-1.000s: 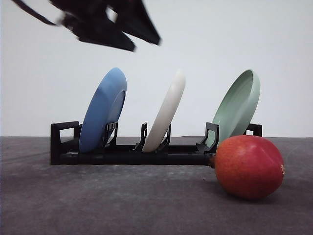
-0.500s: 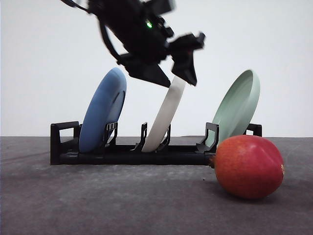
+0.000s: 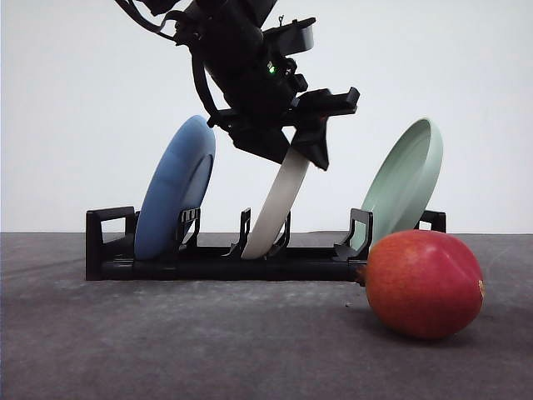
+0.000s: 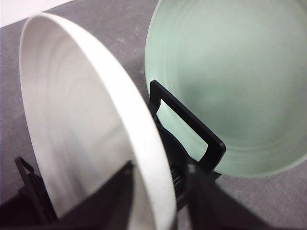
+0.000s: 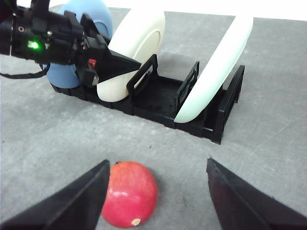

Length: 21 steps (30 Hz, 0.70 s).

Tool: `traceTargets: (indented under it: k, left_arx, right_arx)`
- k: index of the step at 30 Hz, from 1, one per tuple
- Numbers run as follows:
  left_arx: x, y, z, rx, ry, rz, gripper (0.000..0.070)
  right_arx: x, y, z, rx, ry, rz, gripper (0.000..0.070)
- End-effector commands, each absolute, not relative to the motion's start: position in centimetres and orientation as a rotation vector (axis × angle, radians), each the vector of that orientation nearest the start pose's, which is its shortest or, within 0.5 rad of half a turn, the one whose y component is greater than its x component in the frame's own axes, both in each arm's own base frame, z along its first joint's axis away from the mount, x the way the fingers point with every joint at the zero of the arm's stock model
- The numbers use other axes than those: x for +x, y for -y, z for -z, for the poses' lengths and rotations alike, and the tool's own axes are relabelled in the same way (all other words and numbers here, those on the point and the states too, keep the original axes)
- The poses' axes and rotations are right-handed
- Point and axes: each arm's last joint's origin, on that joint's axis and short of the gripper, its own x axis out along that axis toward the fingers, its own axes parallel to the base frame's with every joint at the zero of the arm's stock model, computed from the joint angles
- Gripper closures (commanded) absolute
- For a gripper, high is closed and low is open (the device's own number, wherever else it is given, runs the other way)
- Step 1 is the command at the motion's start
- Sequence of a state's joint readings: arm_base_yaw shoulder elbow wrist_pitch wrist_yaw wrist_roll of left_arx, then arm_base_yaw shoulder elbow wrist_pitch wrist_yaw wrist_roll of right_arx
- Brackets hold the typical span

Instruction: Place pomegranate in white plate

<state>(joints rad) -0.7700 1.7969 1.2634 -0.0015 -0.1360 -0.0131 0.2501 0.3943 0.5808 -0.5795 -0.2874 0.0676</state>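
A black dish rack (image 3: pixel 250 258) stands on the dark grey table (image 3: pixel 166 350) below the left gripper. A blue plate (image 3: pixel 175 187) leans in its slot left of that gripper, a pale green plate (image 3: pixel 404 183) to its right.

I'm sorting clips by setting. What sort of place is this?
Most likely a lab test bench, not a kitchen: a bare grey tabletop against a blank white wall, a black dish rack holding three plates, one pomegranate, and the left tool at the white plate.
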Motion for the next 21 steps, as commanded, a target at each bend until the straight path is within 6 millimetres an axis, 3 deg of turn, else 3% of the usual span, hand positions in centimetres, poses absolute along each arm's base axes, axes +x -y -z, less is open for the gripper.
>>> traceTargets:
  k: [1, 4, 15, 21]
  left_arx:
    - [29.4, 28.5, -24.2, 0.216, -0.481, 0.618, 0.0651]
    - [29.4, 28.5, -24.4, 0.222, -0.495, 0.617, 0.0689]
    - [29.2, 28.3, -26.2, 0.147, -0.516, 0.596, 0.0689]
    - [28.7, 27.8, -28.1, 0.078, -0.483, 0.59, 0.0689]
  right_arx:
    - [8.9, -3.2, -27.9, 0.07, -0.388, -0.524, 0.0296]
    - [8.9, -3.2, -27.9, 0.07, -0.388, -0.524, 0.0296]
    - [8.9, -3.2, -27.9, 0.071, -0.388, -0.524, 0.0296]
    - [8.9, -3.2, -27.9, 0.071, -0.388, -0.524, 0.0296]
